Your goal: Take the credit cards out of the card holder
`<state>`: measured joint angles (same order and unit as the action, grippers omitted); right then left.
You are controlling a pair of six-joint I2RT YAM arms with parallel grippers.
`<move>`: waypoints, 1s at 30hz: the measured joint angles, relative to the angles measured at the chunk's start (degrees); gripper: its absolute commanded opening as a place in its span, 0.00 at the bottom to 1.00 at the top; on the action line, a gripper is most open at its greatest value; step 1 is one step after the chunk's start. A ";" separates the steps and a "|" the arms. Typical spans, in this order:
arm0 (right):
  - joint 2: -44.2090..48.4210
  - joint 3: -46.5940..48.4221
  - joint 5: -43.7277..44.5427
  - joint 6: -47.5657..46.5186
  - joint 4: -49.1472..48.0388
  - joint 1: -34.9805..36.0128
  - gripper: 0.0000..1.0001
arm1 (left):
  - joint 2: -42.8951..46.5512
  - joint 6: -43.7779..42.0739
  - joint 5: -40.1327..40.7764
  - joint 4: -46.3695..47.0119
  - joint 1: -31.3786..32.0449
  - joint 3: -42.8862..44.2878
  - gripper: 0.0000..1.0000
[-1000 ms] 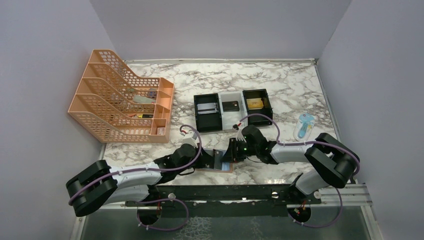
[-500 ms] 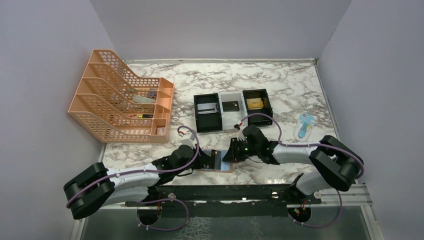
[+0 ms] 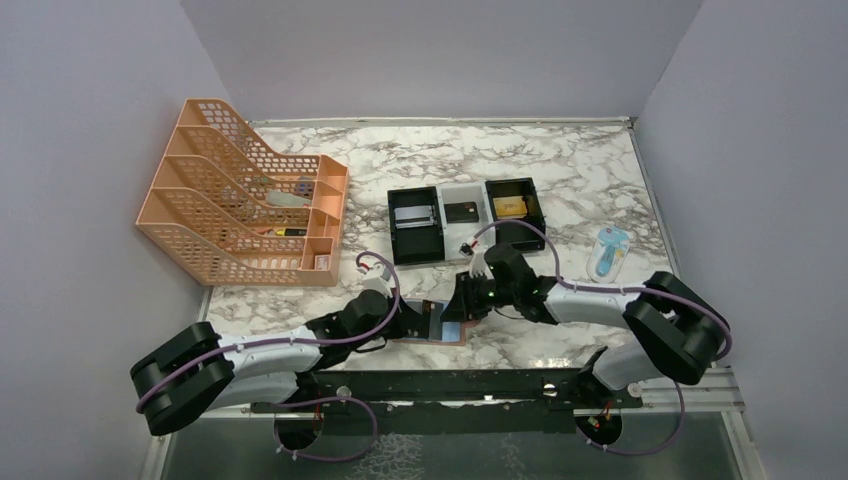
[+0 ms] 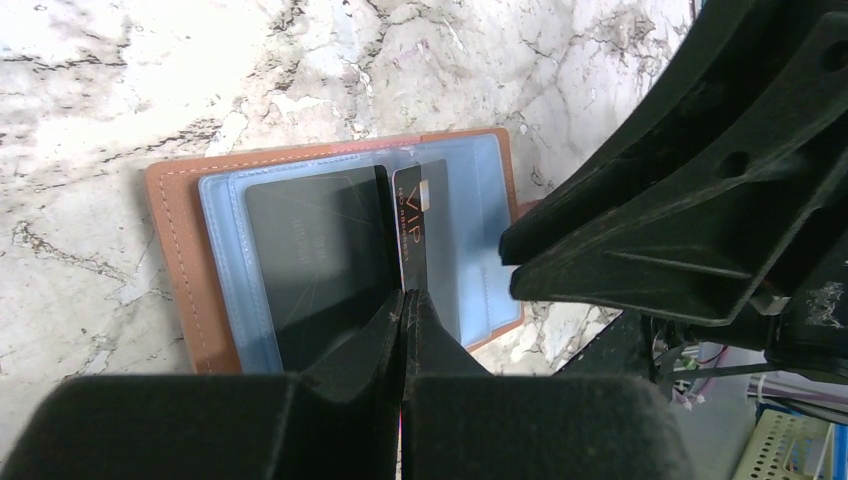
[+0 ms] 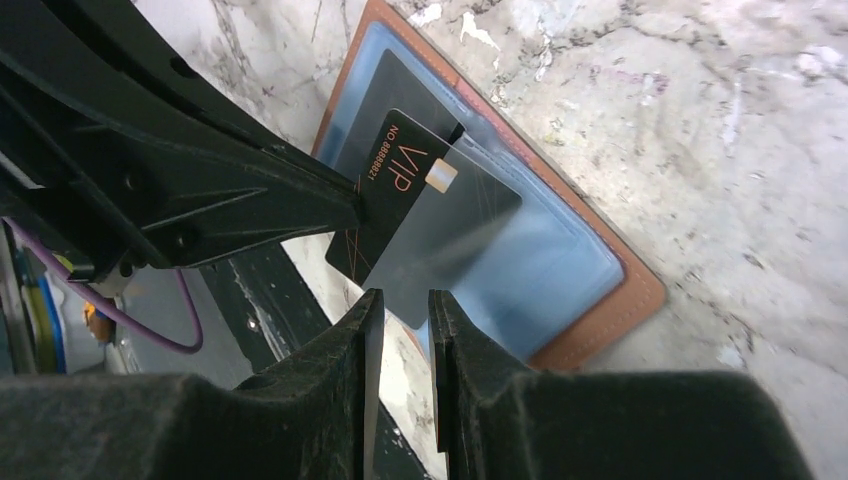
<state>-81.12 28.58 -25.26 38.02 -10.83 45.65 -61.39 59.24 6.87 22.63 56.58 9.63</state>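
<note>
- The black VIP card (image 4: 418,230) stands tilted up out of the open card holder (image 4: 175,260). Its lower part sits by the centre fold, and its gold lettering faces the right wrist camera (image 5: 395,195).
- The left gripper (image 4: 405,305) is clamped on this card's near edge. Its two fingers are pressed together with the card between them, at the lower centre of the left wrist view.
- A second dark card (image 4: 305,265) lies flat in the left-hand clear pocket, just beside the lifted one.
- The card holder lies open and flat, its light-blue lining up and a tan leather border round it, at the lower centre of the overhead view (image 3: 450,337).
- The right gripper (image 5: 400,310) hovers at the holder's opposite side. Its fingers stand a narrow gap apart over the lower edge of the card and the clear pocket; I cannot tell whether they pinch anything.
- In the overhead view the two grippers (image 3: 425,320) (image 3: 462,305) meet nose to nose over the holder.
- Further up the marble table (image 3: 560,170) sits a three-compartment tray (image 3: 415,258).
- An orange file rack (image 3: 200,200) stands at the upper left.
</note>
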 measured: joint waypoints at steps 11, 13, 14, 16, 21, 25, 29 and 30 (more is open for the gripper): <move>-6.47 1.99 0.44 -0.09 1.66 0.02 0.20 | -2.05 0.02 -0.61 0.31 0.00 1.18 0.03; -6.43 2.03 1.44 0.15 1.81 0.13 0.20 | -2.05 0.02 -0.63 0.28 0.00 1.18 0.06; -6.40 2.03 1.79 0.28 1.81 0.15 0.20 | -2.05 0.00 -0.66 0.31 0.00 1.18 0.08; -6.40 1.95 2.16 0.70 1.77 0.15 0.20 | -2.19 -0.09 -0.94 0.39 0.00 1.18 0.13; -6.29 1.62 2.75 1.36 1.36 0.15 0.20 | -3.96 -0.68 -2.38 1.18 -0.11 1.20 0.20; -6.23 1.25 2.89 1.84 0.74 0.15 0.20 | -5.84 -0.72 -3.98 2.95 -0.15 1.20 0.16; -6.21 1.09 2.99 2.21 0.50 0.15 0.20 | -6.58 -0.63 -4.96 4.59 -0.15 1.20 0.06; -6.19 1.09 3.02 2.23 0.50 0.15 0.20 | -6.56 -0.66 -5.03 4.83 -0.20 1.20 0.03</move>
<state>-87.31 29.67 -22.24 40.25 -10.33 45.80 -67.94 58.59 1.85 27.46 56.38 10.83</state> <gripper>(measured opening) 0.196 0.125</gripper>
